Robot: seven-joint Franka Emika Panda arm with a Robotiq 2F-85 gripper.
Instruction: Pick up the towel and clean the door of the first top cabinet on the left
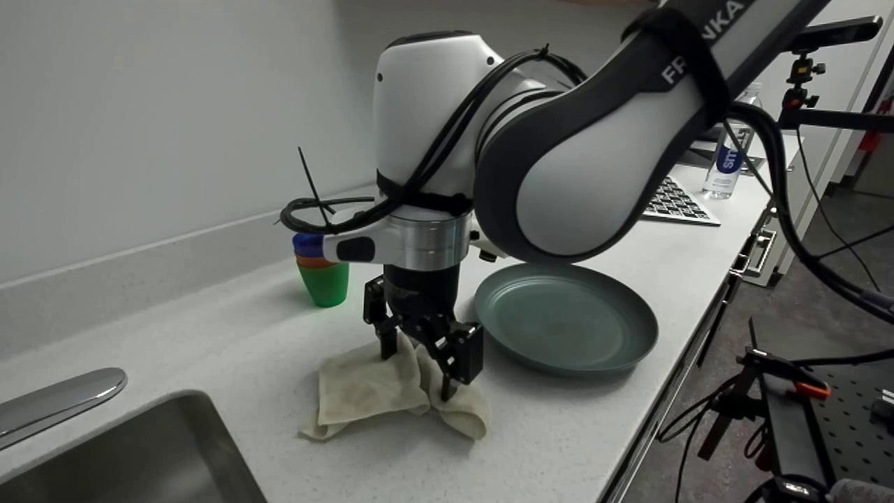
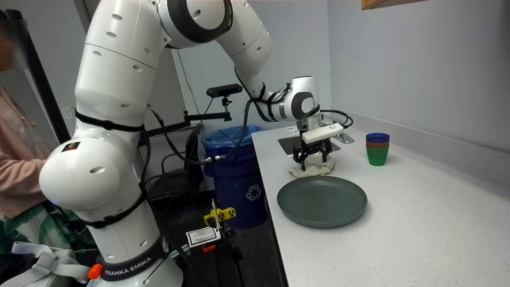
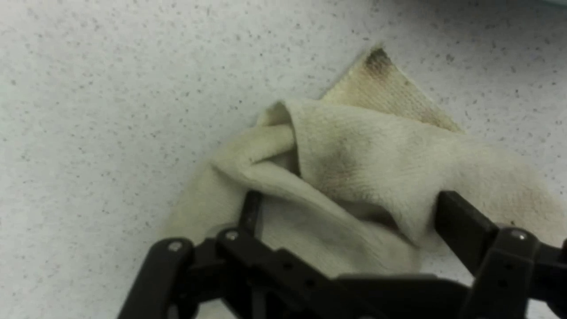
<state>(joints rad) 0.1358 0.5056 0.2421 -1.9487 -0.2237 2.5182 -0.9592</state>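
Straddling folds of the towel, the tool stands spread wide, fingertips down on it.

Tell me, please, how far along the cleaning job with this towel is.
Looks done: the approach; the jaws are down at the beige towel, its folds between them. In hand: the grasp, not yet made, as the jaws stand open and the towel lies on the countertop. Left: gripping, lifting, then wiping the cabinet door, not visible here; an exterior view shows a wooden corner overhead, perhaps the cabinet's.
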